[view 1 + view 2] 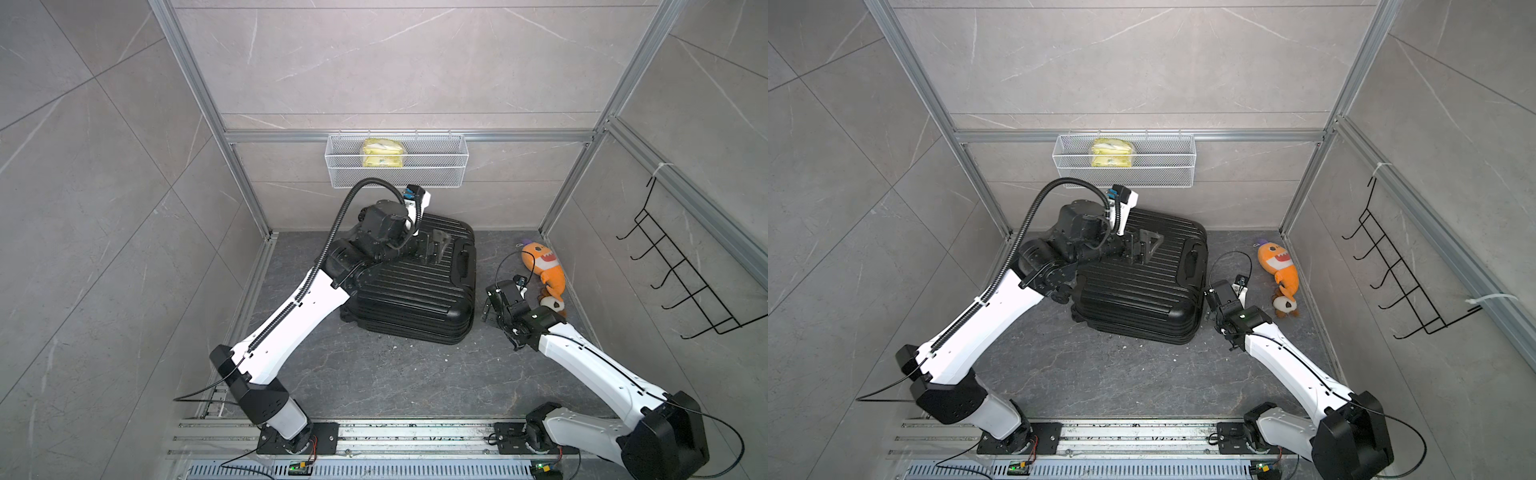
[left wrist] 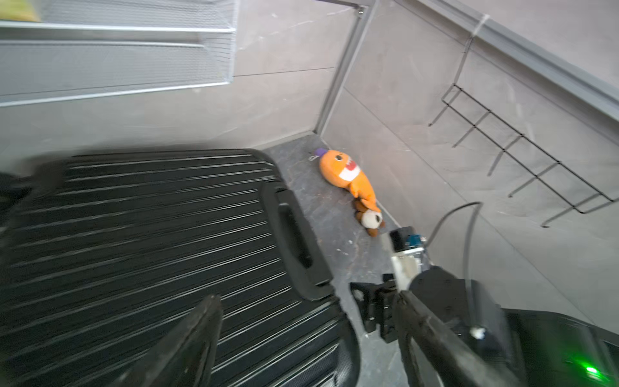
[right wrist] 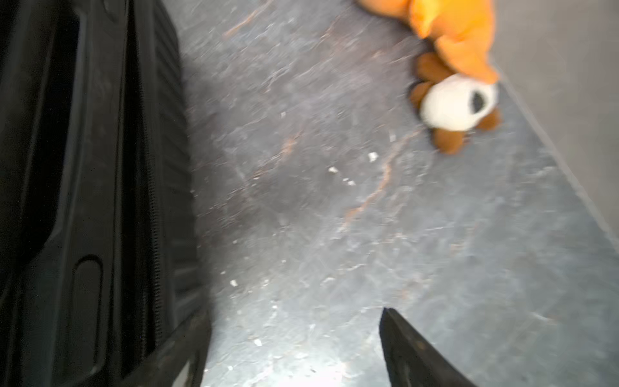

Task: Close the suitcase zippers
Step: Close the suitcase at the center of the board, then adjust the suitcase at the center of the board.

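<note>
Small black ribbed suitcase (image 1: 415, 299) flat on the dark grey surface (image 1: 395, 374), toward the back wall, shell halves together by the look of both top views, handle (image 1: 464, 262) on the side toward the robot's right. Left hand (image 1: 435, 248) above the far part of the upper shell, fingers spread wide, nothing gripped; in the left wrist view, ribbed shell below the left-hand finger only. Right hand (image 1: 492, 313) low, just beside the handle-side edge of the suitcase, near its front corner, fingers likewise wide apart, only bare surface between them in the right wrist view. Zipper track (image 3: 151, 234) there as a thin toothed line along the seam; pulls not made out, zipped or unzipped impossible to tell through the blur. Orange plush toy (image 1: 544, 266) and small brown-and-white plush (image 1: 552, 304) by the right wall, apart from the suitcase. Wire basket (image 1: 436, 174) on the back wall, yellow packet (image 1: 382, 153) inside. Black wire rack (image 1: 685, 282) on the right wall.
</note>
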{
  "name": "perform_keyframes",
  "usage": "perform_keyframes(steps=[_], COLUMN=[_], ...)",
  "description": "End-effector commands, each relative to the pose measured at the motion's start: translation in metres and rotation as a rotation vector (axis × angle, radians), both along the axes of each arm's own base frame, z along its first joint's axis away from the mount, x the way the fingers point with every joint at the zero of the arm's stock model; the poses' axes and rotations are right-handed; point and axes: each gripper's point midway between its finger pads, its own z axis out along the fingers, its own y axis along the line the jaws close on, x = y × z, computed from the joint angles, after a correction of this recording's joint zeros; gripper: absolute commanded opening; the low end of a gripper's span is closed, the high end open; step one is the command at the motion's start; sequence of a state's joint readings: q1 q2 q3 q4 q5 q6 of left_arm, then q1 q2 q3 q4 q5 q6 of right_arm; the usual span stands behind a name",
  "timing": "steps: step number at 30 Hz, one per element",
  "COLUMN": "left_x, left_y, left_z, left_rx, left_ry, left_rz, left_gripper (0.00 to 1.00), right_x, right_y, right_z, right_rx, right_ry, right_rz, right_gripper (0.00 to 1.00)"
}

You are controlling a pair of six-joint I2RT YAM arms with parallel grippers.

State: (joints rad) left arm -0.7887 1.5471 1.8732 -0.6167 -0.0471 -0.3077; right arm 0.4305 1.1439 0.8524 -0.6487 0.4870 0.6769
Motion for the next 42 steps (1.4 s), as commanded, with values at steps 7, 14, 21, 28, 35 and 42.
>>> perform_keyframes(steps=[7, 14, 21, 28, 35, 42], left_x=[-0.007, -0.043, -0.020, -0.006, -0.050, -0.014], left_y=[0.095, 0.138, 0.199, 0.248, 0.224, 0.239], left_z=[-0.073, -0.127, -0.143, -0.159, -0.205, -0.235], left_rx=[0.209, 0.382, 0.415, 0.471, 0.645, 0.785], left_ry=[0.092, 0.221, 0.273, 0.252, -0.006, -0.041], left_rz=[0.155, 0.199, 0.268, 0.114, -0.503, -0.556], left_gripper=[0.83, 0.83, 0.85, 0.84, 0.85, 0.83], right_x=[0.014, 0.046, 0.050, 0.030, 0.017, 0.015], right_y=[0.015, 0.039, 0.068, 0.075, 0.077, 0.078], right_z=[0.043, 0.077, 0.089, 0.101, 0.103, 0.103], right_rx=[0.065, 0.153, 0.262, 0.295, 0.306, 0.307], right_ry=[-0.067, -0.089, -0.072, -0.061, -0.045, -0.041], right_rz=[0.170, 0.351, 0.465, 0.535, 0.565, 0.575], right_gripper=[0.74, 0.71, 0.71, 0.74, 0.76, 0.77])
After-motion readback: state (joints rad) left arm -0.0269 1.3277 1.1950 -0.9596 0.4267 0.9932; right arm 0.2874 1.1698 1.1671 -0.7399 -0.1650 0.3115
